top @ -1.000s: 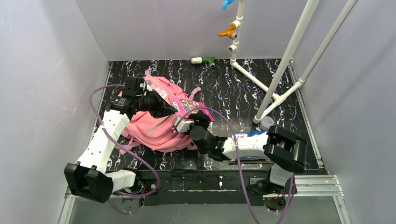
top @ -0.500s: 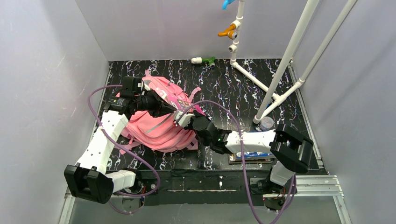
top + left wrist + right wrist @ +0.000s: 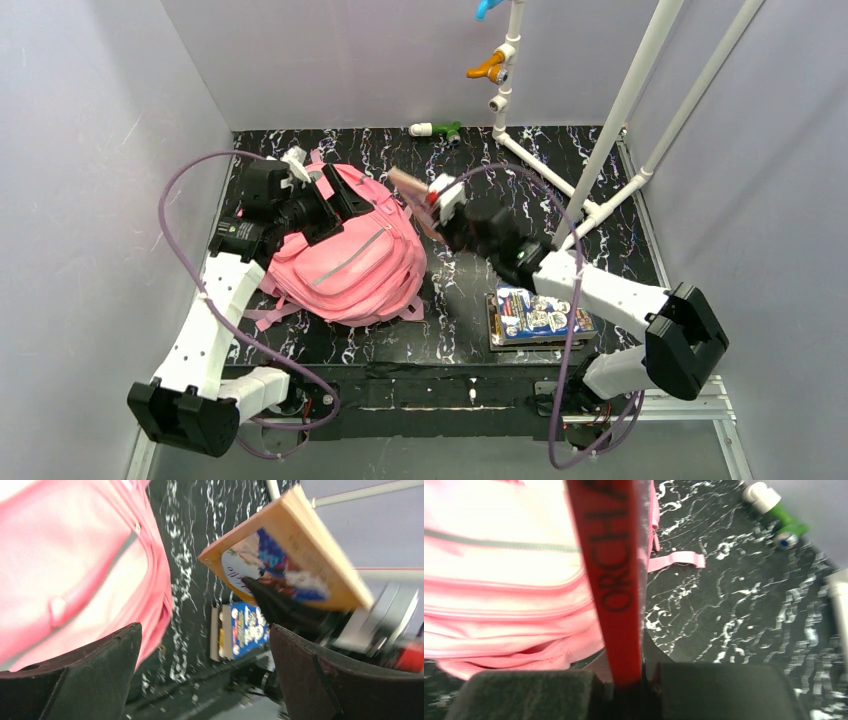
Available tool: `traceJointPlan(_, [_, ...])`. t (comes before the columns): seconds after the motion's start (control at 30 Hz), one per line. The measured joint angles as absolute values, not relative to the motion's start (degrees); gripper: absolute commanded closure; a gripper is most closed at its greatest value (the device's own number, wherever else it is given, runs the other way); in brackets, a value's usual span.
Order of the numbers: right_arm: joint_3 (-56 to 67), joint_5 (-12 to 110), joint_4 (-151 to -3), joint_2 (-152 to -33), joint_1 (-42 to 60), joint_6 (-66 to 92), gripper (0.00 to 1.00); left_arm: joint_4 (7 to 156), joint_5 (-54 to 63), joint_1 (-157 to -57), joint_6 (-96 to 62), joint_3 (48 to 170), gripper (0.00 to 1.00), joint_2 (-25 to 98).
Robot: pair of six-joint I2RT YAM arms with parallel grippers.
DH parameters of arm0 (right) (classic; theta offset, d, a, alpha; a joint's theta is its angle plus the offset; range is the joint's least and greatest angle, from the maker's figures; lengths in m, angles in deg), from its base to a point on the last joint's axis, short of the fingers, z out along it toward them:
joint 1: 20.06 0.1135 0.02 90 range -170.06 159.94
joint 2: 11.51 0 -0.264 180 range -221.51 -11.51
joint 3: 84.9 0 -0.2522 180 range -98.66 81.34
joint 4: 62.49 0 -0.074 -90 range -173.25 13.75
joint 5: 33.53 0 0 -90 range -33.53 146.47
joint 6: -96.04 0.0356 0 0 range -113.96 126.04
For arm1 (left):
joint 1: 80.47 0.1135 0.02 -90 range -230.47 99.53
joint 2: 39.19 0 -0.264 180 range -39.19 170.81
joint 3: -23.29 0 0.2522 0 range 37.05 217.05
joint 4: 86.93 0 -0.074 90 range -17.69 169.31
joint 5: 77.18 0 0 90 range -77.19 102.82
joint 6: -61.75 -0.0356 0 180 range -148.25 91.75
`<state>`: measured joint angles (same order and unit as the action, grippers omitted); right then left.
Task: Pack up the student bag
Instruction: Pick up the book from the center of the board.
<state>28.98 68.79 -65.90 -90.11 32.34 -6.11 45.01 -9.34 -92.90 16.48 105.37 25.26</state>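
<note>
The pink student bag (image 3: 345, 265) lies on the left of the black marbled table, and it also fills the left of the left wrist view (image 3: 65, 565) and the right wrist view (image 3: 499, 575). My left gripper (image 3: 325, 200) hovers over the bag's top end, open with nothing between its fingers (image 3: 90, 675). My right gripper (image 3: 443, 205) is in the air to the right of the bag, shut on a thin book (image 3: 410, 185). That book has a red spine (image 3: 616, 570) and a picture cover (image 3: 280, 555).
A stack of books with a blue cover (image 3: 535, 315) lies near the front edge on the right. A white pipe frame (image 3: 600, 150) stands at the back right. A green and white fitting (image 3: 437, 129) lies by the back wall. Grey walls close in both sides.
My left gripper opened and drew back to the upper left. My right gripper shut on the book at the bag and swung it up and to the right.
</note>
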Motion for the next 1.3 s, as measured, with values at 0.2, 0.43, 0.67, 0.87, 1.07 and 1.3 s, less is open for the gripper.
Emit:
traceJointPlan(0.2, [14.69, 43.52, -77.55, -93.74, 19.93, 13.11, 0.99, 55.92, -15.83, -92.55, 6.12, 99.86, 0.04, 20.12])
traceJointPlan(0.43, [15.72, 7.11, -54.93, -98.57, 17.30, 55.14, 0.99, 70.73, -34.65, -92.68, 6.75, 90.96, 0.04, 20.25])
traceJointPlan(0.67, [18.18, -5.77, -40.09, -98.97, 17.17, 67.88, 0.99, 79.24, -44.83, -93.21, 11.34, 91.92, 0.65, 19.53])
traceJointPlan(0.87, [18.12, -3.71, -47.46, -97.98, 17.30, 61.02, 0.41, 81.77, -44.68, -94.98, 13.31, 93.45, 1.00, 19.55])
traceJointPlan(1.07, [24.50, 15.70, -36.24, -95.84, 20.56, 67.49, 0.11, 81.38, -34.58, -95.09, 16.55, 95.25, 1.00, 19.36])
traceJointPlan(1.3, [39.43, 40.42, -13.95, -95.10, 26.59, 80.75, 0.05, 91.85, -22.80, -95.26, 27.76, 92.97, 1.00, 18.57])
